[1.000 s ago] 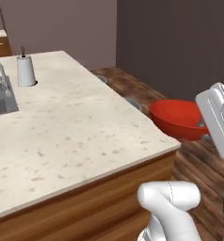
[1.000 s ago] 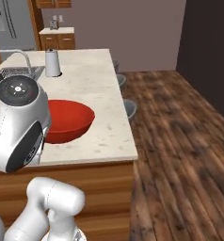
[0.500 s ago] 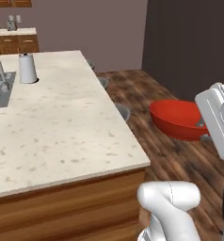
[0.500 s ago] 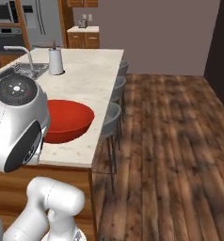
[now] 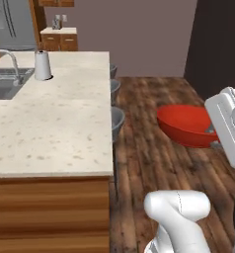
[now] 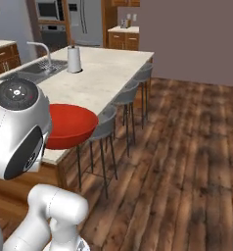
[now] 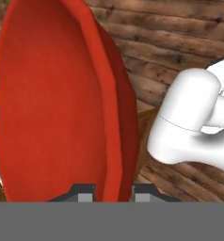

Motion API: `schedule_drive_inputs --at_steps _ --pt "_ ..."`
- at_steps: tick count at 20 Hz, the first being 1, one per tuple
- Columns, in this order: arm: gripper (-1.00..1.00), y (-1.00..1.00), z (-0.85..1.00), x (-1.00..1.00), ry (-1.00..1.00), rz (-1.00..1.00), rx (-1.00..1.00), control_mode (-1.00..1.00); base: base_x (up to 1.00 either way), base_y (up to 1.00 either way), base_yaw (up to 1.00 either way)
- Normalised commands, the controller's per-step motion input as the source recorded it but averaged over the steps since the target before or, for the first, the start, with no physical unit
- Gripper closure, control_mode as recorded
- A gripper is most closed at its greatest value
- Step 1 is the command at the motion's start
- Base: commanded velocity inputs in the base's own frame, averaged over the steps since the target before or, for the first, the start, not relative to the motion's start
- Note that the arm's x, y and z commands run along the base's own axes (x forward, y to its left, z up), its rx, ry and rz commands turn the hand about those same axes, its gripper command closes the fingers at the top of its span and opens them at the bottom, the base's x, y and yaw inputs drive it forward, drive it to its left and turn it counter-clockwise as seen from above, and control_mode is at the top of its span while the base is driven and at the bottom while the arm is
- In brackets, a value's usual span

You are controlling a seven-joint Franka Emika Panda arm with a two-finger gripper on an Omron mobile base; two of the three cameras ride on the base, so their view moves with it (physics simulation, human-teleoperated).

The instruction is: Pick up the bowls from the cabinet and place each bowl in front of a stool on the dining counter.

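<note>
Kitchen with wood plank floor (image 6: pixel 187 162); the dining bench (image 5: pixel 55 123), beige speckled stone on a wooden base, is seen at 9 o'clock in the left base view, with a sink (image 5: pixel 3 84) and faucet (image 5: pixel 8 57) at its far left and a white cylinder (image 5: pixel 42 65) stood just beside the sink. Stools (image 6: pixel 121 105) are lined along the bench's long edge, seats tucked partly under the overhang. The red bowl (image 5: pixel 186 124) is carried clear of the bench, out over the floor at 3 o'clock in the left base view. In the hand view the pincer (image 7: pixel 108 192) is seen clenched on the bowl's rim (image 7: pixel 111 141), one tip inside the wall and one outside; a rim pinch is judged the only workable hold on a shallow, wide bowl. The bowl is held roughly level, likely to keep the grip from twisting. The bench top in front of the stools is bare stone, so set-down room is judged ample. Open floor lies from 12 to 3 o'clock. The bench edge and stool backs are the nearest things to be cleared on approach.
</note>
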Motion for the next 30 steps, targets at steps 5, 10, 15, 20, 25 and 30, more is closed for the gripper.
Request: schedule_drive_inputs --at_steps 5,10,15,20,25,30 --pt "1.00 0.00 0.00 0.00 0.00 0.00 0.00 1.00 0.00 -1.00 0.45" --pt "1.00 0.00 0.00 0.00 0.00 0.00 0.00 1.00 0.10 -1.00 0.49" --pt "1.00 0.00 0.00 0.00 0.00 0.00 0.00 1.00 0.33 -1.00 0.52" --pt "1.00 0.00 0.00 0.00 0.00 0.00 0.00 1.00 0.52 -0.97 0.53" --pt "1.00 0.00 0.00 0.00 0.00 0.00 0.00 1.00 0.74 -0.88 0.52" --pt "1.00 0.00 0.00 0.00 0.00 0.00 0.00 1.00 0.77 -0.81 0.54"
